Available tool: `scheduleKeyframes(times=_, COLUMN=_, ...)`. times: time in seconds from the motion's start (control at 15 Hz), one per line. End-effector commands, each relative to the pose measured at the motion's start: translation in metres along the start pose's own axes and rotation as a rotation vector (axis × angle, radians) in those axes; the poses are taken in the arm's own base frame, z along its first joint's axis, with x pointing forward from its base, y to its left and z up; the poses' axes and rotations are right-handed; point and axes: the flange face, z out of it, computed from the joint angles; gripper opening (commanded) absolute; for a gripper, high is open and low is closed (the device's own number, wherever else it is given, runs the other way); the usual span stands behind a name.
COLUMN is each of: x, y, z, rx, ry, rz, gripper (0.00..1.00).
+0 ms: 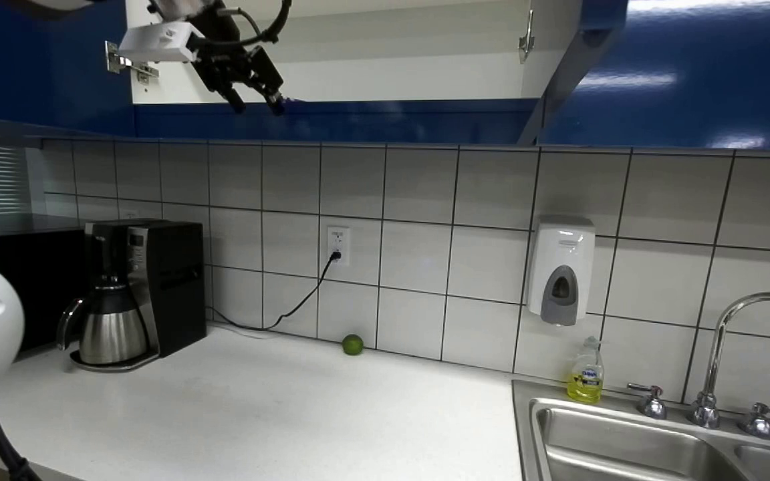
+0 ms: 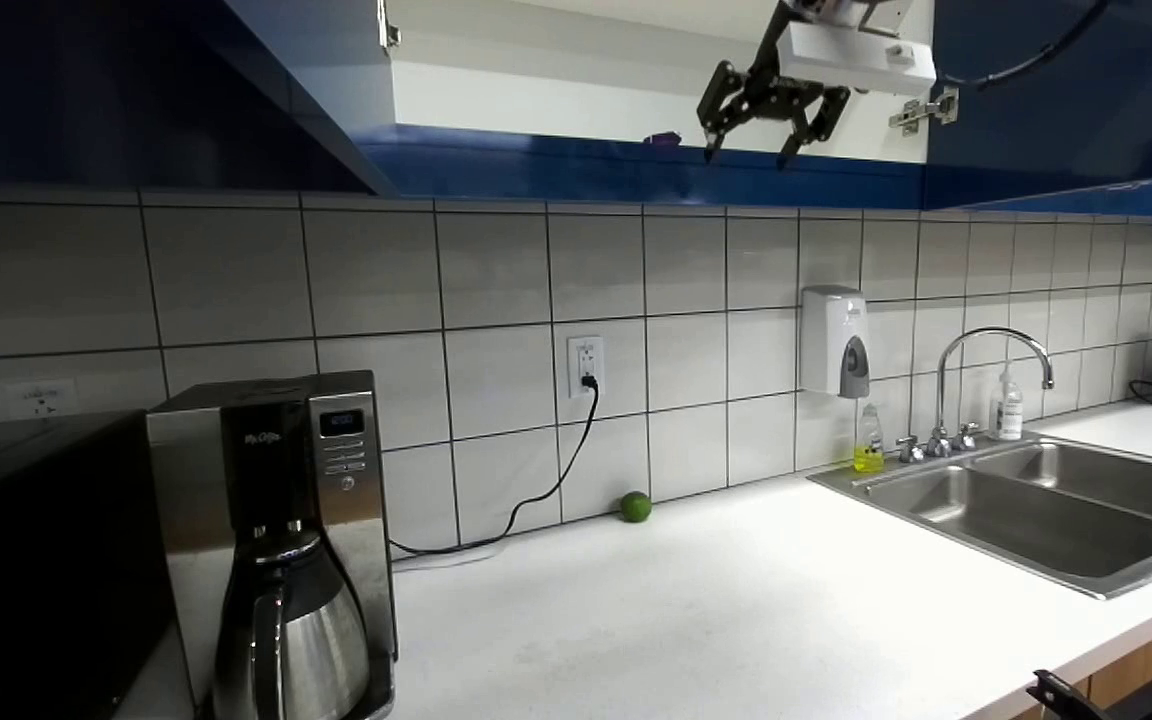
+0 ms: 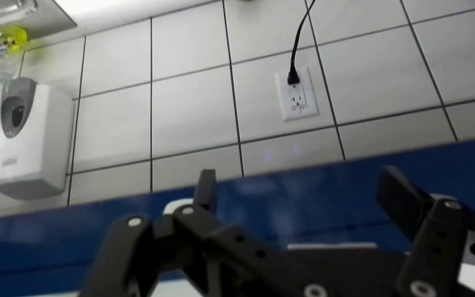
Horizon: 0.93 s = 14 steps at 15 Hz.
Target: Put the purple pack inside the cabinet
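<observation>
Found the purple pack (image 2: 663, 139) at the upper middle of an exterior view, in the opening of the cabinet (image 2: 536, 165), just above its blue front edge. Could see little of the purple pack (image 1: 293, 100) at the upper left of an exterior view, with only a sliver showing over that edge near a fingertip. Noted the tool (image 2: 748, 158) near the pack but apart from it, toward the upper right, pointing downward before the opening with its fingers spread well apart. Saw the same gap in the wrist view, with an outlet (image 3: 297, 95) toward the top of the frame. Spotted a coffee maker (image 1: 158, 287) on the worktop (image 1: 291, 414) at the left in both exterior views, a green ball (image 1: 353, 345) below mid-frame by the tiled wall (image 1: 418, 254), and a white soap dispenser (image 1: 562, 260) at the right. Could not judge the pack's depth within the opening.
</observation>
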Motion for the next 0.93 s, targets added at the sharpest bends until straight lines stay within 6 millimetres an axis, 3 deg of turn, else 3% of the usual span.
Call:
scheduleKeyframes(times=0.0, x=-0.039, y=0.015, z=0.04, rx=0.05, ry=-0.117, rz=0.004, gripper=1.0)
scheduleKeyframes(times=0.27, x=-0.086, y=0.026, z=0.094, rx=0.056, ry=-0.297, rz=-0.004, gripper=1.0)
scheduleKeyframes(times=0.6, x=-0.145, y=0.032, z=0.147, rx=0.036, ry=-0.487, rz=-0.079, gripper=1.0)
scheduleKeyframes(times=0.87, x=-0.175, y=0.029, z=0.184, rx=0.044, ry=-0.608, rz=-0.15, gripper=1.0)
